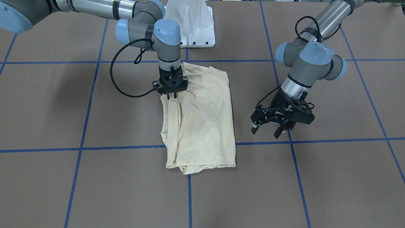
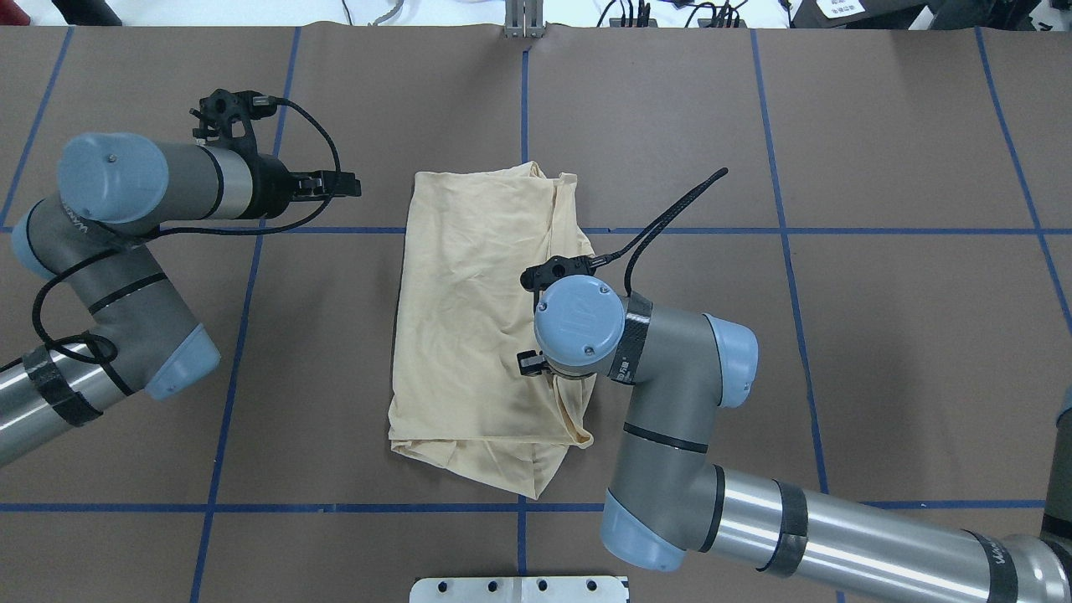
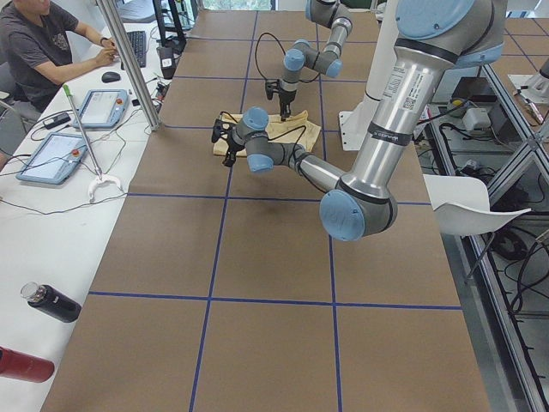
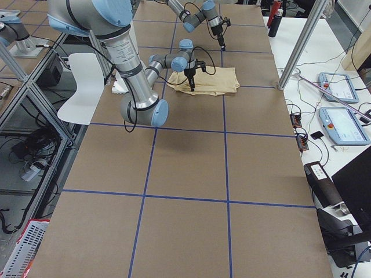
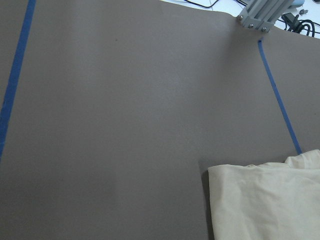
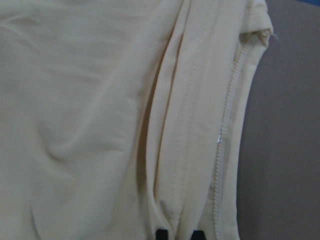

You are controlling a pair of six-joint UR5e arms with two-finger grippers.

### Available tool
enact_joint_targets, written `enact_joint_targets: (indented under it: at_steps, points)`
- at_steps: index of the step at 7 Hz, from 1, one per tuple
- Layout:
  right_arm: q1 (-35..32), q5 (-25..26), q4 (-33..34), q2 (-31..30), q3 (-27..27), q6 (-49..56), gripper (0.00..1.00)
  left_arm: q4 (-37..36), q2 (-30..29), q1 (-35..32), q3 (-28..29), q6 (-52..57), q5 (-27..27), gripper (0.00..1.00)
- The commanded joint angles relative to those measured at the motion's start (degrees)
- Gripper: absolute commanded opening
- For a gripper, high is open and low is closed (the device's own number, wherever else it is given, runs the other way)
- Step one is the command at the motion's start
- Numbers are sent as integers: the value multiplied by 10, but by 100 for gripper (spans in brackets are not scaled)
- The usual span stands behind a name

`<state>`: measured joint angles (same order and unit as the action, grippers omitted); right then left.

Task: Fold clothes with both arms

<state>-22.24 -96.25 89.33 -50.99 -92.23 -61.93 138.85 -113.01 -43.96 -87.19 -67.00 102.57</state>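
1. The cream-yellow T-shirt lies folded into a rough rectangle in the middle of the brown table, a little way in front of the white pedestal base
2. Its long axis runs from the near, robot side to the far side of the table, and its short axis runs left to right. It crosses one blue tape line near its far end
3. No print or neck label shows, so which end is the collar cannot be told. The top layer is smooth with light creases, and narrow folded layers with a stitched seam run along the shirt's right edge
4. The right gripper points straight down onto that right edge, in the half nearer the robot. Its fingers are drawn close together, and in the right wrist view a ridge of fabric lies between the two fingertips, not yet pinched
5. The left gripper hangs above bare table to the left of the shirt, well apart from it, with its fingers spread wide and nothing between them
6. The left wrist view shows mostly bare table, with one corner of the shirt at its lower right
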Motion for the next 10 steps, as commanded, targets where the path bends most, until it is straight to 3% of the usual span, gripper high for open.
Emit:
enact_joint_targets:
  at_steps: [1, 4, 10]
  points:
    - [-3, -1, 1, -2, -8, 0, 25, 0, 0, 0, 2, 0, 0, 100]
    - [-3, 3, 0, 1, -8, 0, 29, 0, 0, 0, 8, -1, 0, 100]
    - [4, 3, -4, 3, -6, 0, 21, 0, -1, 0, 10, -1, 0, 100]
